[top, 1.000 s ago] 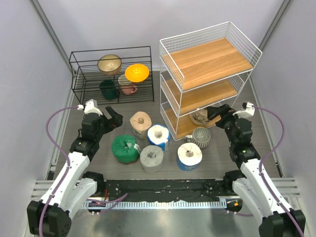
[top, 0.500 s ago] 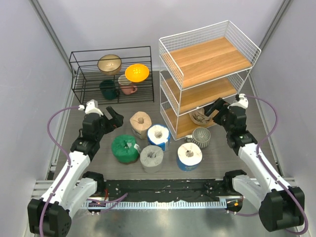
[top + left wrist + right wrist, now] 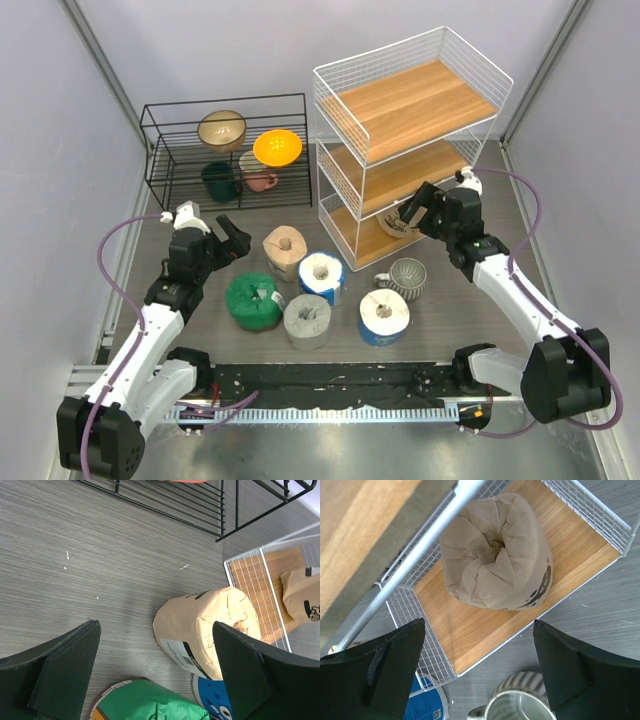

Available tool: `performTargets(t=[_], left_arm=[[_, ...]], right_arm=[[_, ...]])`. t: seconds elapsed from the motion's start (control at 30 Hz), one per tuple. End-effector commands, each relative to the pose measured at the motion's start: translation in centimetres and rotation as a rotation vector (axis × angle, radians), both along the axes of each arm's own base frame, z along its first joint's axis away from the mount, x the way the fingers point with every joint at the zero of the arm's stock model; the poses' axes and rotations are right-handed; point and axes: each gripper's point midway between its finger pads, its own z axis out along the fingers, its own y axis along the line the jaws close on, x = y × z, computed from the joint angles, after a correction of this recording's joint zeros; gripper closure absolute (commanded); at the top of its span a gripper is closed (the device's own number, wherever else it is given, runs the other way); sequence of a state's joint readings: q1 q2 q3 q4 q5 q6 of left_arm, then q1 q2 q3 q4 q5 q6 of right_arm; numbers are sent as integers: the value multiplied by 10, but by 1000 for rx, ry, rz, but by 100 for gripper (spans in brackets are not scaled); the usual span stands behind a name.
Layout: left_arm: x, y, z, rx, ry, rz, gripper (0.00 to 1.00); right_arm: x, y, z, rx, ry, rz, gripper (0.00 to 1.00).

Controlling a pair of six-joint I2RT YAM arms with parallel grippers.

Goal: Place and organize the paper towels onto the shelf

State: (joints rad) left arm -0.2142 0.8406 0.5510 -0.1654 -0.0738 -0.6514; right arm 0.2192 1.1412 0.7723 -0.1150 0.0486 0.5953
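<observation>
The white wire shelf (image 3: 330,130) with three wooden tiers stands at the back right. One tan paper towel roll (image 3: 399,223) lies on its bottom board, also in the right wrist view (image 3: 497,555). My right gripper (image 3: 414,204) is open and empty just in front of that roll (image 3: 479,630). On the table stand a tan roll (image 3: 285,250), two white rolls in blue wrap (image 3: 322,277) (image 3: 384,316), a green roll (image 3: 253,300) and a grey roll (image 3: 307,320). My left gripper (image 3: 234,238) is open and empty left of the tan roll (image 3: 205,625).
A ribbed grey-white mug (image 3: 408,277) stands on the table by the shelf's front corner, under my right gripper (image 3: 530,705). A low black wire rack (image 3: 225,150) with bowls and mugs stands at the back left. Grey walls close in both sides.
My right arm has swung left and forward toward the shelf's bottom tier. The shelf has shifted a little to the left and back. The left arm has barely moved.
</observation>
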Motion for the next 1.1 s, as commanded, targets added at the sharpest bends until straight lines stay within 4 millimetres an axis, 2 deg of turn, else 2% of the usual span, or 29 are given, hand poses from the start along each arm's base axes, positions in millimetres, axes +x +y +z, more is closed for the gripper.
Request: performTargets(t=[0.0,0.07,0.1,0.27,0.33,0.37,0.4,0.47,0.6,0.67,0.7,0.77,0.8,0.83,0.87,0.9,0.97,1.03,1.07], left_arm=[[5,-5,11,-13,-50,-18,0],[5,-4,10,-13,-48,-17,0],[5,-5,10,-13,-46,-19,0],[4,-5,8,-11,-42,-20,0],[4,-4,8,-9,-41,-19,0],[4,-5,8,-10,-41,-22,0],[4,-4,8,-9,-39,-21,0],[4,-4,8,-8,-43,-18,0],[4,-4,9,-10,-42,-19,0],[4,-5,9,-11,-42,-20,0],[5,-4,9,-10,-42,-17,0],[4,-5,11,-12,-43,-21,0],[4,-5,10,-11,-42,-20,0],[4,-5,11,-13,-45,-21,0],[3,-4,11,-12,-43,-18,0],[3,-4,12,-13,-45,-19,0],[2,-3,12,-12,-45,-16,0],[1,-4,13,-14,-46,-17,0],[1,-4,12,-14,-45,-17,0]], right_arm=[[34,18,48,26,-144,34,5],[40,21,41,19,-122,35,5],[45,25,50,25,-156,39,5],[57,27,48,15,-154,30,4],[56,26,48,12,-153,30,4],[51,25,55,16,-171,26,4],[46,23,49,14,-164,25,4],[36,19,54,18,-178,18,4],[-3,13,58,12,-180,26,5],[-19,20,61,10,-182,55,4],[-29,24,55,-1,-157,73,5],[-43,31,64,-12,-172,91,5],[-59,50,61,-20,-148,153,5],[-65,50,65,-29,-159,141,6],[-74,58,63,-37,-145,166,7],[-87,76,65,-19,-145,214,7],[-100,85,66,-28,-149,221,8],[-127,118,70,-12,-160,295,8],[-129,124,72,-35,-177,281,8]])
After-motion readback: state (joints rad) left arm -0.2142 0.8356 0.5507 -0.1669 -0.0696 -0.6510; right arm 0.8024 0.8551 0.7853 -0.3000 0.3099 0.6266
